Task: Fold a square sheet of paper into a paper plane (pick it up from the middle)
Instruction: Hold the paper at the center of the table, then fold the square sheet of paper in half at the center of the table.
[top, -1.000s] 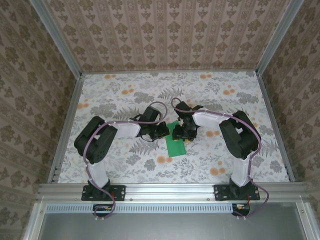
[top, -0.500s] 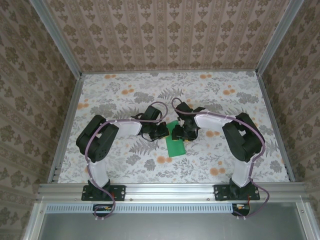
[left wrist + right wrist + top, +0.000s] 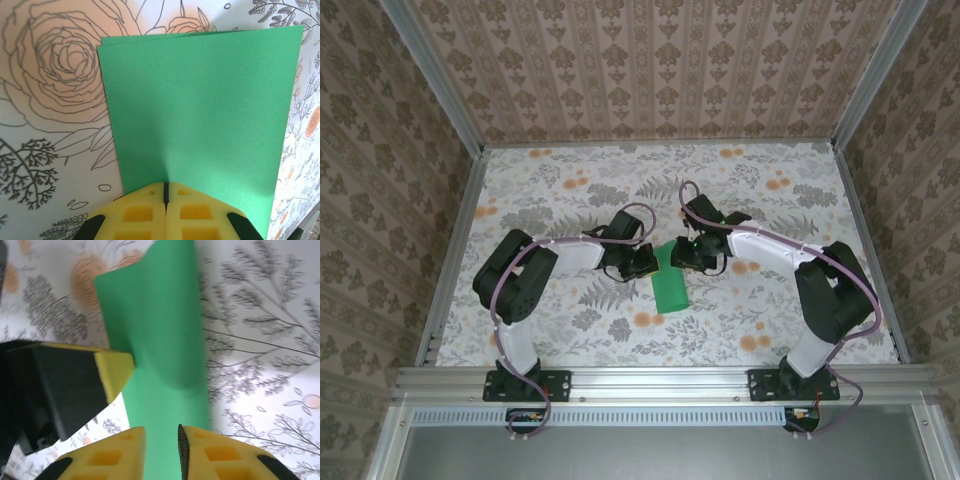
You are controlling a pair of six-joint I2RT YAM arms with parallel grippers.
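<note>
The square sheet of paper [image 3: 672, 290] is bright green and lies folded in half on the floral table, a narrow rectangle with two layers showing at its far edge [image 3: 200, 100]. My left gripper [image 3: 648, 262] is shut, its yellow tips [image 3: 165, 187] pressed down on the paper near its left edge. My right gripper [image 3: 692, 255] hovers at the paper's far end. Its yellow pads stand a narrow gap apart [image 3: 161, 440], with the green paper [image 3: 160, 325] showing in that gap. The left gripper's fingertip [image 3: 117, 370] touches the paper's side in the right wrist view. No paper plane shape shows.
The table [image 3: 570, 190] has a floral print and is walled on three sides by patterned panels. An aluminium rail [image 3: 660, 380] runs along the near edge by the arm bases. Both arms reach inward to the middle.
My right gripper has moved back toward the paper's far end and its jaws have narrowed. More of the green paper shows. The left gripper has stayed in place, shut.
</note>
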